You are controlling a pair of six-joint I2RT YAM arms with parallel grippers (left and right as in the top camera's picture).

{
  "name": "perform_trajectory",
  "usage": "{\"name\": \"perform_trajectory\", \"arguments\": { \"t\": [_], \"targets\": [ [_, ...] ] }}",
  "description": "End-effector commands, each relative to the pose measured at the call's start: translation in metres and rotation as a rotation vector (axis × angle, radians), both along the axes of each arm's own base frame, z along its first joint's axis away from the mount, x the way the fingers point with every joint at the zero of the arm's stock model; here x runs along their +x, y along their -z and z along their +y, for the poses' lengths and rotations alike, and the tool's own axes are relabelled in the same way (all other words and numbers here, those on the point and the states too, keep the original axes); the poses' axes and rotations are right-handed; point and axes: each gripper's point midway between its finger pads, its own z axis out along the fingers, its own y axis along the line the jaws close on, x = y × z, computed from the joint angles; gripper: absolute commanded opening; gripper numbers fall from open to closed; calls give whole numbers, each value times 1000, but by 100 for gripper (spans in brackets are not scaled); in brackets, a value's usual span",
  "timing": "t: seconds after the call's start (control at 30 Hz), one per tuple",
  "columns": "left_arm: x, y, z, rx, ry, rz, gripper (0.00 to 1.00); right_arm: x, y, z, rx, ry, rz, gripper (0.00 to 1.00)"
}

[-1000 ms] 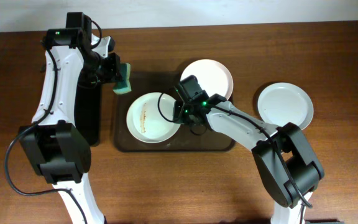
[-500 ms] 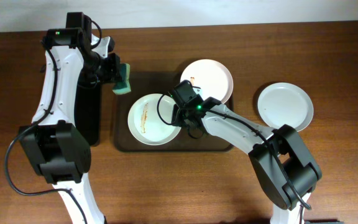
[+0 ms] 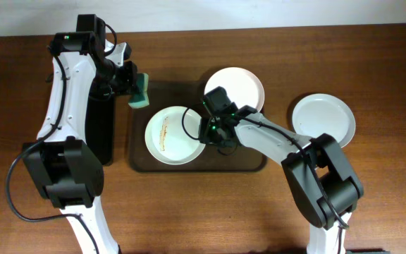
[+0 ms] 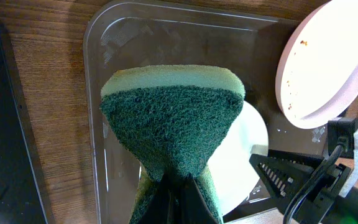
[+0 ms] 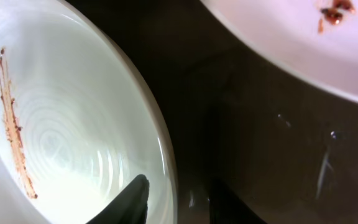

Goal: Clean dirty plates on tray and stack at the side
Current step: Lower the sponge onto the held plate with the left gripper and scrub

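Observation:
The dark brown tray (image 3: pixel 249 164) holds two plates. The streaked plate (image 3: pixel 171 137) lies at its left, with a thin brown streak (image 5: pixel 11 118). A second plate (image 3: pixel 235 85) with brown specks (image 5: pixel 334 12) rests over the tray's far right corner. A third plate (image 3: pixel 323 120) lies on the table to the right. My right gripper (image 3: pixel 206 130) is open, one finger inside and one outside the streaked plate's right rim (image 5: pixel 169 162). My left gripper (image 3: pixel 131 81) is shut on a green sponge (image 4: pixel 173 118) above the tray's far left corner (image 4: pixel 104 56).
A narrow glossy black tray (image 3: pixel 101 137) lies left of the brown tray, under my left arm. The wooden table (image 3: pixel 210 212) surrounds both trays. The right arm (image 3: pixel 273 141) crosses the tray's right half.
My right gripper shifted left along the streaked plate's rim, then back right a little. The left gripper with the sponge has not moved.

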Motion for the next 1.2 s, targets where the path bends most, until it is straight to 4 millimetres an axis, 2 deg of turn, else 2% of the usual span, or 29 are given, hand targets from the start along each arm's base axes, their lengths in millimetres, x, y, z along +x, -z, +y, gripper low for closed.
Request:
{"name": "perform_trajectory", "arguments": {
  "t": [0.0,0.27,0.5,0.53,0.57,0.6,0.83,1.17],
  "targets": [
    [2,-7,-1,7,21,-27,1,-5,1,13,61,-90,21,33],
    [1,-6,-1,7,22,-22,1,-13,7,19,96,-110,63,29],
    [-5,3,-2,8,26,7,1,-7,9,9,114,-96,78,25],
    [-5,3,-2,8,35,6,1,-6,9,8,113,-99,77,21],
    [-6,4,-2,10,44,8,1,-6,9,8,111,-108,73,10],
    [-7,4,-2,10,45,13,1,-6,9,8,111,-108,72,4],
    [-27,8,-9,15,104,79,1,-5,9,9,112,-125,59,4],
    [-68,59,-53,22,201,224,1,4,7,3,127,-77,54,4]
  ]
}}
